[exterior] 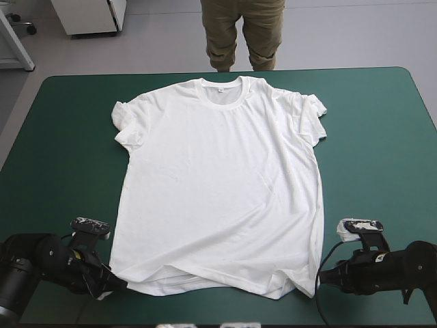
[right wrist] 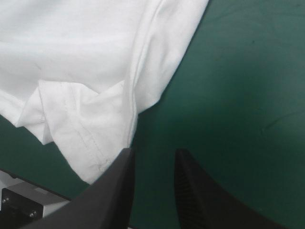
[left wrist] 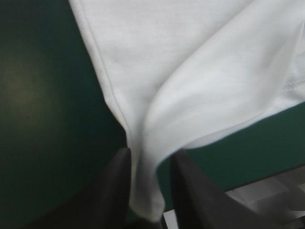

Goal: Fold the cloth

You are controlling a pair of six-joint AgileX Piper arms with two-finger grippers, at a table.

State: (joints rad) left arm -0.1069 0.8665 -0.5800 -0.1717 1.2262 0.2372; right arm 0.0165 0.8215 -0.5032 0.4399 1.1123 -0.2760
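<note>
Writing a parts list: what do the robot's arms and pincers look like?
The left arm and right arm are black, with bulky rounded joints. The left pincer and right pincer each have two broad black fingers, curved like fins and tapering to tips.

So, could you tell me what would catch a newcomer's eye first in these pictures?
The white T-shirt lies spread flat across the middle of the teal-green table, its collar toward the far edge. The left gripper is letting go of the shirt's near left hem corner. The right gripper waits just beside the near right corner, fingers apart over bare table.
</note>
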